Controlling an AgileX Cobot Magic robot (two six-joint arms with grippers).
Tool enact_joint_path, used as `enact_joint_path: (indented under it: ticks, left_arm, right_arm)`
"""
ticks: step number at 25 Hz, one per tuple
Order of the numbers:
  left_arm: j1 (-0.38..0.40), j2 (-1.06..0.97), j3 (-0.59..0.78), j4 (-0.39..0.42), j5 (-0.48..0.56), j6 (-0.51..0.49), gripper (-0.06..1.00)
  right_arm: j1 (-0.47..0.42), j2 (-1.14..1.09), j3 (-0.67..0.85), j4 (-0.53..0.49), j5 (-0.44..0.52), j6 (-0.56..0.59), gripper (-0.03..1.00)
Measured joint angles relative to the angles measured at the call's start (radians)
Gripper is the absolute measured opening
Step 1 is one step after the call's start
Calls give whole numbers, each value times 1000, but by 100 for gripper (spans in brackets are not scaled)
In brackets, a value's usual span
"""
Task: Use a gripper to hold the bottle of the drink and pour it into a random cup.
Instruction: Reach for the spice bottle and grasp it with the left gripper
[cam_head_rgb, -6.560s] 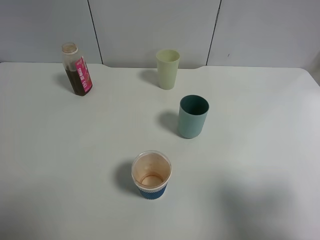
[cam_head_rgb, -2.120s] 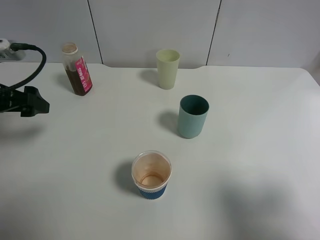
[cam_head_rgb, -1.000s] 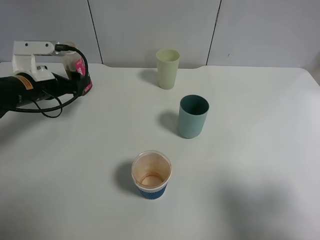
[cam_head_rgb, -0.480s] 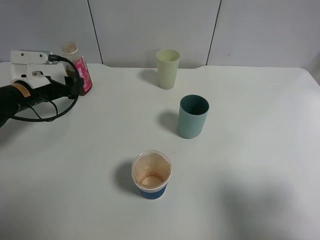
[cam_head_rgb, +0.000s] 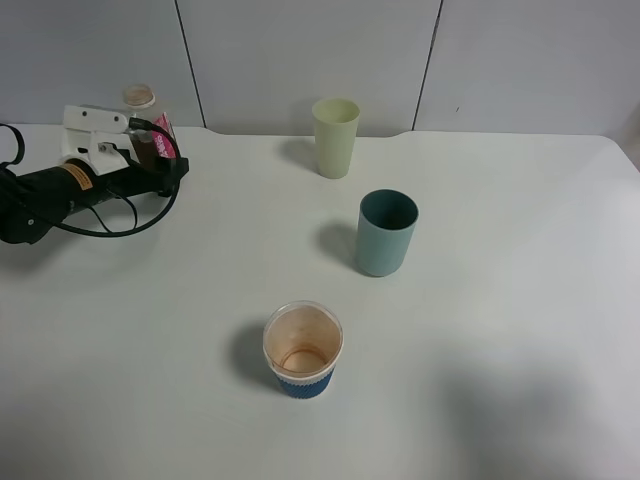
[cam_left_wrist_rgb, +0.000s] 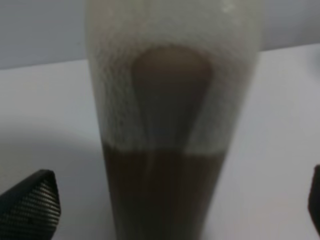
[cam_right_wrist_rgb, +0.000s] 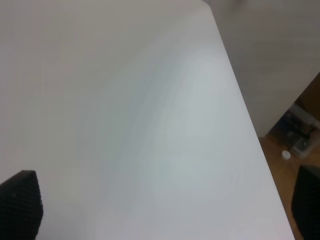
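Bottle (cam_left_wrist_rgb: 165, 190) upright at far left, standing inside left gripper (cam_head_rgb: 162, 165), jaws spread, not yet clamped, apparently lined up for a side grasp; cup (cam_head_rgb: 303, 350) waits nearer, well apart.

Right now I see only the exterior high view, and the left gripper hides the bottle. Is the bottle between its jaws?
Observer: Yes. The left wrist view shows the drink bottle centred between the open jaws of the left gripper, a gap on each side.
Operator: How much drink is inside?
Observer: The dark brown drink fills its lower part.
Operator: And the other side?
Observer: The right gripper is open over bare white table, beside an edge.
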Motion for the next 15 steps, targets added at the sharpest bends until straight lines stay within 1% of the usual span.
enact_joint_path:
  ticks: [8, 15]
  left_arm:
    - [0, 41, -94, 3, 0, 0, 98]
    - [0, 41, -109, 3, -1, -1, 98]
  right_arm:
    - [0, 0, 0, 0, 0, 0, 99]
    - [0, 0, 0, 0, 0, 0, 99]
